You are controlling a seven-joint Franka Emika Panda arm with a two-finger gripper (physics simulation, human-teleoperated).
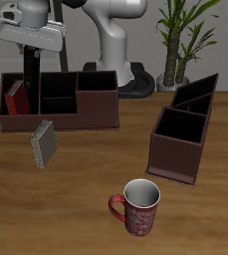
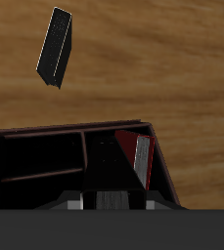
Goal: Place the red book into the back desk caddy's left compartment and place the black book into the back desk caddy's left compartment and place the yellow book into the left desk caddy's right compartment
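Observation:
The back desk caddy [image 1: 66, 118] stands far back on the table. The red book [image 1: 16, 98] leans upright in its end compartment, and it also shows from above in the wrist view [image 2: 141, 156]. My gripper [image 1: 29, 55] hangs over that same compartment, shut on the black book [image 1: 29, 82], a thin upright slab whose lower end dips in beside the red book. The left desk caddy [image 1: 175, 159] stands apart, nearer the front. The yellow book is in view.
The yellow book, dark with a grey face [image 1: 44, 144], stands on edge on the wood just in front of the back caddy, and it shows in the wrist view too [image 2: 55, 46]. A red-and-white mug [image 1: 137, 207] stands near the front edge. A potted plant [image 1: 175, 40] stands at the back.

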